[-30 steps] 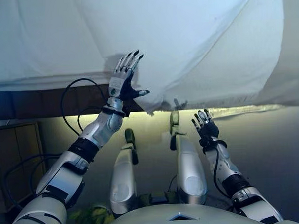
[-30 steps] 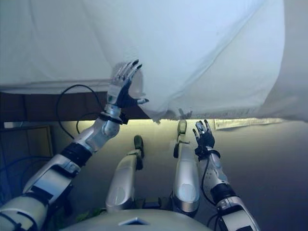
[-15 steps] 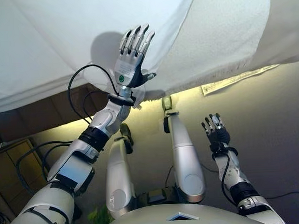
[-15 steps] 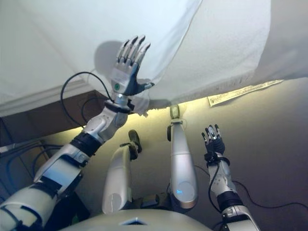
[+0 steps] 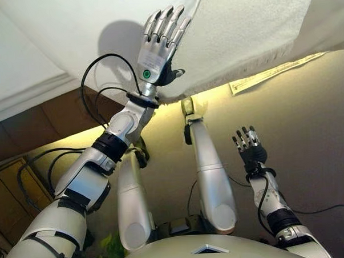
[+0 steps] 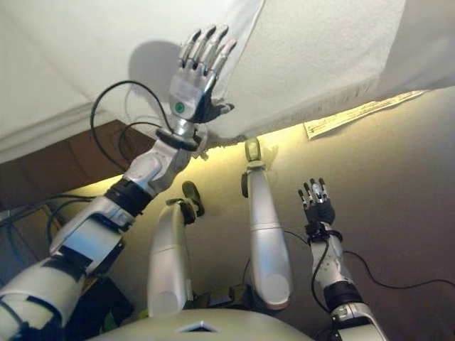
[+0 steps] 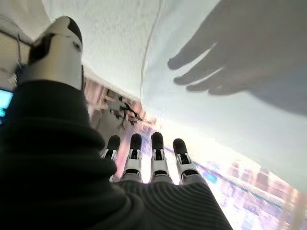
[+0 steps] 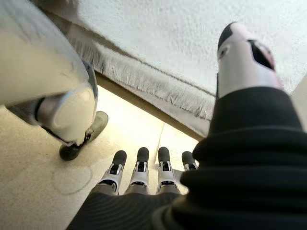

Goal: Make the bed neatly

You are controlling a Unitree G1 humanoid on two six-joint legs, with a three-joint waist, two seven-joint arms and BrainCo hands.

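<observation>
Across the far side of my view lies the bed, with a smooth white sheet (image 5: 60, 42) on the left and a textured white blanket (image 5: 253, 28) overlapping it on the right, its fringed edge hanging over the bed's near side above the floor (image 5: 309, 128). A diagonal seam where the two cloths meet runs up from near the left robot hand (image 5: 160, 46), which I have raised over that seam with its fingers straight and spread, pinching nothing; whether the fingertips touch the cloth I cannot tell, though its shadow falls close on the sheet. The right robot hand (image 5: 250, 149) hangs low over the floor, well apart from the bed, fingers also straight and relaxed, empty. By my judgement the job is only partly done: the covers are on the bed, but the blanket lies askew, its near edge slanting and a corner bunched by the left wrist. Straightening that edge and smoothing the overlap is what I reckon remains.
</observation>
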